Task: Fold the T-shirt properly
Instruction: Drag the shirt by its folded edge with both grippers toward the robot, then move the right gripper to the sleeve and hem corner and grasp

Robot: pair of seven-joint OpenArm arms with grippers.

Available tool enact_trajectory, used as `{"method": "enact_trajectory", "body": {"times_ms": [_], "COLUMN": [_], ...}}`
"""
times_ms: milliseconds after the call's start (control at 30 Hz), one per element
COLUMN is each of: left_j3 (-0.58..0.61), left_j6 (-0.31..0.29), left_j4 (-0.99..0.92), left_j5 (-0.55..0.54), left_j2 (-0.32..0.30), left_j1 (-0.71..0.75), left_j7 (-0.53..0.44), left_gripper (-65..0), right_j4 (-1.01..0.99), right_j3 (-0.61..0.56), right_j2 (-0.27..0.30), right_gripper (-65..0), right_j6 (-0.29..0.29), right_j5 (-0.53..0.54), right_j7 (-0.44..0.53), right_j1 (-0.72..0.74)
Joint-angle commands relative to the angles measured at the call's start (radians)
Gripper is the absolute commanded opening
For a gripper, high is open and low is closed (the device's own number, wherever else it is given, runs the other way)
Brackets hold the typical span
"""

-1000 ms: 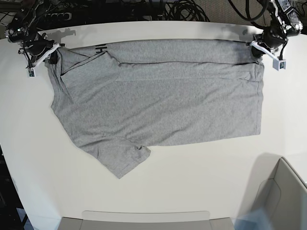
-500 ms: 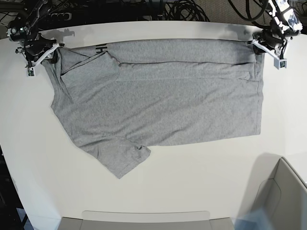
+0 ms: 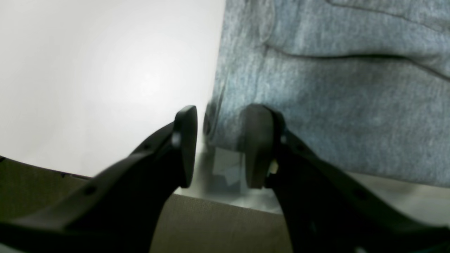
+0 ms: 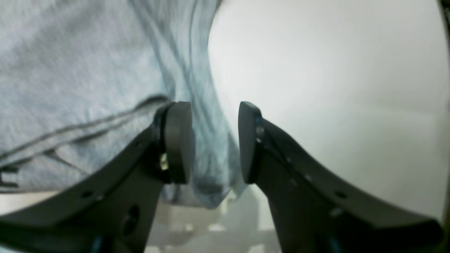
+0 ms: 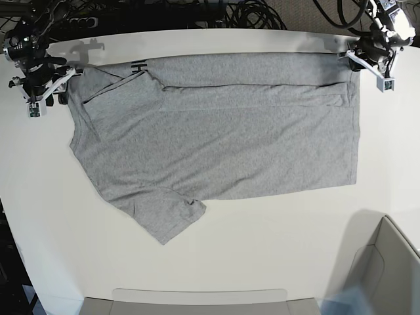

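Observation:
The heather-grey T-shirt point(image 5: 216, 131) lies flat across the white table, its far long edge folded over, with a bit of black lettering point(image 5: 136, 66) showing at the far left. My left gripper point(image 5: 357, 60) is open at the shirt's far right corner. In the left wrist view point(image 3: 221, 147) the corner of the cloth point(image 3: 316, 88) sits between the parted fingers. My right gripper point(image 5: 62, 82) is open at the far left corner. In the right wrist view point(image 4: 215, 144) the shirt's edge point(image 4: 88, 70) runs between the parted fingers.
One sleeve point(image 5: 167, 220) sticks out toward the front left. A grey box point(image 5: 387, 269) stands at the front right and a tray rim point(image 5: 197, 294) at the front edge. Cables point(image 5: 243, 13) lie beyond the far table edge.
Both grippers have opened and risen from the shirt's corners. The right gripper's corner now lies flatter on the table.

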Motion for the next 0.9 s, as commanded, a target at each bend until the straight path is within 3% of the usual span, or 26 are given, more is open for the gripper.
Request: {"method": "enact_trajectory", "body": {"times_ms": [0,233,433,533,700,867], "left_j3": [-0.033,-0.097,-0.001,0.051,0.105,0.119], "left_j6": [0.001,0.001,0.006,0.007,0.009,0.009], "left_j4": [0.05,0.115,0.113,0.112,0.112,0.112], "left_j5": [-0.003,-0.005,0.0,0.0,0.002,0.002], "left_j2": [-0.016,-0.018,-0.016,-0.016,-0.016,-0.016], "left_j1": [0.001,-0.026,-0.175,-0.232,-0.256,-0.267], "left_j7": [-0.014,-0.015,-0.012,-0.011,-0.011,-0.011], "left_gripper": [-41.7,-41.7,-41.7,-41.7,-41.7,-41.7], "right_j4": [0.034,0.071,0.004,-0.13,-0.432,-0.742], "right_j3": [0.007,-0.001,-0.168,-0.263,-0.311,-0.354], "right_j2": [0.013,0.023,0.047,0.052,0.042,0.046], "right_gripper": [-42.7,-42.7,-42.7,-42.7,-42.7,-42.7], "right_j6": [-0.005,-0.005,-0.014,-0.016,-0.016,-0.017], "right_j5": [0.013,0.011,0.002,-0.07,-0.234,-0.291], "right_j7": [0.018,0.018,0.016,0.016,0.025,0.228], "right_j1": [0.008,0.105,0.272,0.393,0.619,0.734]}}
